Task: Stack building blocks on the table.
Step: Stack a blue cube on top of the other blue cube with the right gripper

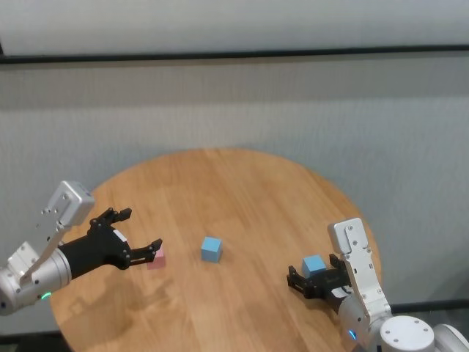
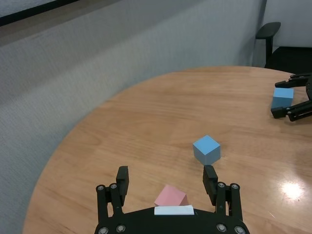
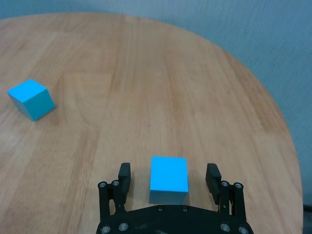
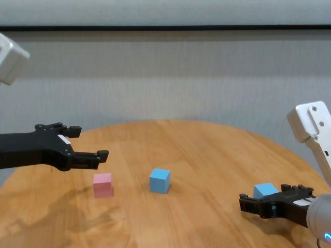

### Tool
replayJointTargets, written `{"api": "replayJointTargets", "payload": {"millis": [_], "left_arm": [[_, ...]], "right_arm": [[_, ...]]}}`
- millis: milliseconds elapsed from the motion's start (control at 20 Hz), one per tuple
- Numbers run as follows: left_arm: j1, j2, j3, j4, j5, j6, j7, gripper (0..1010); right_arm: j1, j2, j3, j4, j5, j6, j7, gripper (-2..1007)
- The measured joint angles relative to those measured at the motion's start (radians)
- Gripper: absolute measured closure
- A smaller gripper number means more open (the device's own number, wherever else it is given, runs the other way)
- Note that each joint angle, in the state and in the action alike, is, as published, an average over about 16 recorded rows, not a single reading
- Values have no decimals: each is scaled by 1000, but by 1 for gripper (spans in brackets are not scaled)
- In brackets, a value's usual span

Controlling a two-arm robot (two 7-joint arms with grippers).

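Note:
On the round wooden table point(image 1: 242, 191), a pink cube point(image 1: 155, 259) lies at the left, a light blue cube point(image 1: 212, 249) in the middle and a second light blue cube point(image 1: 314, 265) at the right. My left gripper point(image 1: 141, 229) is open and hovers just above the pink cube point(image 2: 170, 196), which shows below and between its fingers point(image 2: 210, 175). My right gripper point(image 1: 311, 271) is open and low at the table, its fingers point(image 3: 124, 173) on either side of the right blue cube point(image 3: 168, 179) with gaps on both sides.
The table's curved edge point(image 3: 287, 146) runs close behind the right gripper. A grey partition wall point(image 1: 234, 110) stands behind the table. A dark chair point(image 2: 269, 34) shows beyond the table in the left wrist view.

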Motion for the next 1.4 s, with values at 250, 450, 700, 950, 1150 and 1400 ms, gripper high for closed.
{"api": "replayJointTargets", "payload": {"millis": [250, 450, 700, 950, 1150, 1400], "left_arm": [[0, 0, 0, 0, 0, 0, 0, 10], [0, 0, 0, 0, 0, 0, 0, 10], [0, 0, 0, 0, 0, 0, 0, 10], [0, 0, 0, 0, 0, 0, 0, 10], [0, 0, 0, 0, 0, 0, 0, 10], [0, 0, 0, 0, 0, 0, 0, 10]], "right_arm": [[0, -5, 6, 2, -10, -1, 4, 141], [-1, -8, 11, 4, -18, 0, 9, 251], [-3, -13, 19, 3, -27, 1, 15, 413], [-6, -17, 26, 1, -37, 1, 22, 539], [-8, -19, 34, -9, -44, -5, 33, 606], [-5, -12, 43, -31, -49, -31, 69, 635]]}}
